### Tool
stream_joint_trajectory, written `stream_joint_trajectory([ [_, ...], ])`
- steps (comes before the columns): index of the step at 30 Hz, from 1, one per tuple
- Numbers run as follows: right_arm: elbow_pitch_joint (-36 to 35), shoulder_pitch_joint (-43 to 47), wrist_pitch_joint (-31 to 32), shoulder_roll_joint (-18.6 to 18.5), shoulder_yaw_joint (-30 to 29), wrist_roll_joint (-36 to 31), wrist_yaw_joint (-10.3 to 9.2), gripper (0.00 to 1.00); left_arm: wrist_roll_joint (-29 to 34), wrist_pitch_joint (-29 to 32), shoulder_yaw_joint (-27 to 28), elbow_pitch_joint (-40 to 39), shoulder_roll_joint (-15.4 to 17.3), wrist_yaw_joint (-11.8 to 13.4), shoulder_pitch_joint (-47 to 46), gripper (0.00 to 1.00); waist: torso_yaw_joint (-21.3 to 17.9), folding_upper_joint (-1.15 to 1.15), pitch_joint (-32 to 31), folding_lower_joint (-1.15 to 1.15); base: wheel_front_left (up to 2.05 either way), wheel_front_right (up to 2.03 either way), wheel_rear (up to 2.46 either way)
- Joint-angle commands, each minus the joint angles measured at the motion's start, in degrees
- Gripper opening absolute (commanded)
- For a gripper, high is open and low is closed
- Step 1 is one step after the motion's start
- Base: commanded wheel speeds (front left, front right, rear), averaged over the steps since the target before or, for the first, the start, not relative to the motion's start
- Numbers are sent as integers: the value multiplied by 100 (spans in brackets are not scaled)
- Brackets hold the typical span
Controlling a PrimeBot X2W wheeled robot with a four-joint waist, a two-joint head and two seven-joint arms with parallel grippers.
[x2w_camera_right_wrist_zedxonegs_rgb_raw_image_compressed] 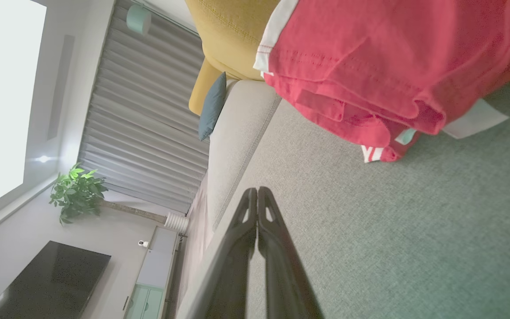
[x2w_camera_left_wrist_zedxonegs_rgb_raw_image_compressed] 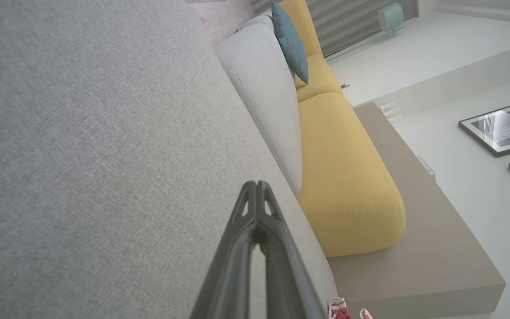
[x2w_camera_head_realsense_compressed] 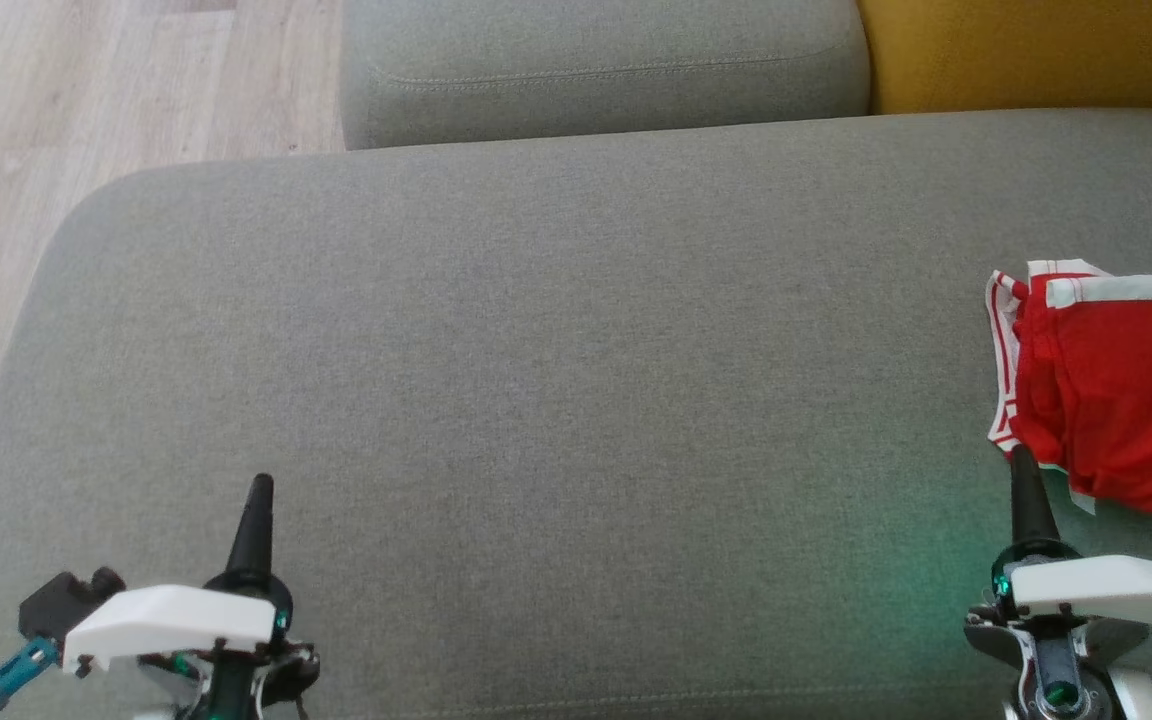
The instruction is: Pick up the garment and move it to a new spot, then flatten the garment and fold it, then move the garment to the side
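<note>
Floor: pale wooden floor (x2w_camera_head_realsense_compressed: 86, 100) lay at the far left, past the seat's rounded corner.
Left gripper: the left gripper (x2w_camera_head_realsense_compressed: 261, 490) stood at the lower left over the grey fabric. Its two dark fingers were pressed together with nothing between them, as the left wrist view (x2w_camera_left_wrist_zedxonegs_rgb_raw_image_compressed: 258, 186) showed plainly.
Seat: the wide grey sofa seat (x2w_camera_head_realsense_compressed: 576, 400) ran across the middle.
Back cushions: a grey back cushion (x2w_camera_head_realsense_compressed: 596, 70) sat behind the seat, with a yellow cushion (x2w_camera_head_realsense_compressed: 1026, 50) to its right.
Right gripper: the right gripper (x2w_camera_head_realsense_compressed: 1021, 465) pointed up at the lower right, jaws together and holding nothing. Its tip met the cloth's lower left corner in the head view, while the right wrist view (x2w_camera_right_wrist_zedxonegs_rgb_raw_image_compressed: 257, 192) showed it short of the cloth.
Garment: the red garment (x2w_camera_head_realsense_compressed: 1126, 400) with white trim lay folded on the seat's right end, partly cut off by the picture's edge.
</note>
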Motion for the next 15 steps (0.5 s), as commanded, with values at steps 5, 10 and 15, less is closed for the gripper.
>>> stream_joint_trajectory([
  [5, -238, -321, 117, -86, 6, 456, 27, 0, -413, 103, 273, -128, 98, -102, -371, 0, 22, 0, 3, 0, 0, 0, 0],
  [10, -270, -337, 217, -85, -44, 847, 29, 0, -775, 203, 366, -100, 99, -156, -417, 0, 47, 0, 5, 0, 0, 0, 0],
  [15, -291, -348, 283, -85, -77, 1105, 30, 0, -1013, 269, 428, -81, 99, -191, -448, 0, 63, 0, 7, 0, 0, 0, 0],
])
